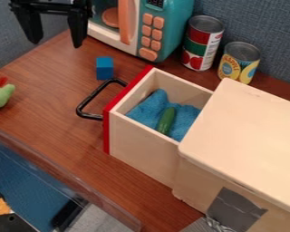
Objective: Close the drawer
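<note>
fingers spread wide with nothing between them, up at the far left, above the counter and well apart from the drawer. the drawer stands pulled out from the left side of the wooden box, with a green cucumber on a blue cloth inside.

to close it well, i'd bring the fingers together first, then lower them on the left of the red front, beside the black handle. the blue block sits just beyond the handle, so a low approach from the far side could knock it. press near the middle of the front and push along the drawer's own line, right and a little nearer; a push at one corner may twist and jam it. the cloth might catch at the opening, so go slowly.
</note>
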`<state>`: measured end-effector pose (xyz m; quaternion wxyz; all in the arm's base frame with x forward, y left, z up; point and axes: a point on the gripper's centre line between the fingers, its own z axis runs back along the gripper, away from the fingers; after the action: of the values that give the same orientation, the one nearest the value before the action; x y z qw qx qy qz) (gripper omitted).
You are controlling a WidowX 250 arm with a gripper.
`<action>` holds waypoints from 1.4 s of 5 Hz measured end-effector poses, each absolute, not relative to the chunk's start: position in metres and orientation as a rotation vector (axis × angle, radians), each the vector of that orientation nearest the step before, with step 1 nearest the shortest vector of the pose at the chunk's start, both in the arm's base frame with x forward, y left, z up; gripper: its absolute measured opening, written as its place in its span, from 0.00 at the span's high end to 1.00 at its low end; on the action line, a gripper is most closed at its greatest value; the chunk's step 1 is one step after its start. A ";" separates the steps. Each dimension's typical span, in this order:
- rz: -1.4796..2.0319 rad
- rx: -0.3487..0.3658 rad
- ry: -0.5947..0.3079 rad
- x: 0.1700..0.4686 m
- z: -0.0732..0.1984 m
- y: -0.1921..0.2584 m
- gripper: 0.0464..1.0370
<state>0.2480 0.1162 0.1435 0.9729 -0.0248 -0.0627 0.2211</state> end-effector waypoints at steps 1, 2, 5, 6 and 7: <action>0.425 -0.058 -0.107 0.248 0.136 0.115 0.04; 0.177 -0.027 -0.161 0.240 0.128 0.139 0.04; -0.586 0.016 -0.068 0.230 0.091 0.153 0.04; -0.838 0.000 -0.012 0.240 0.078 0.149 0.04; -1.086 -0.030 0.035 0.250 0.069 0.145 0.04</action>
<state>0.2504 0.1451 0.0692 0.8558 -0.0144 0.0166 -0.5168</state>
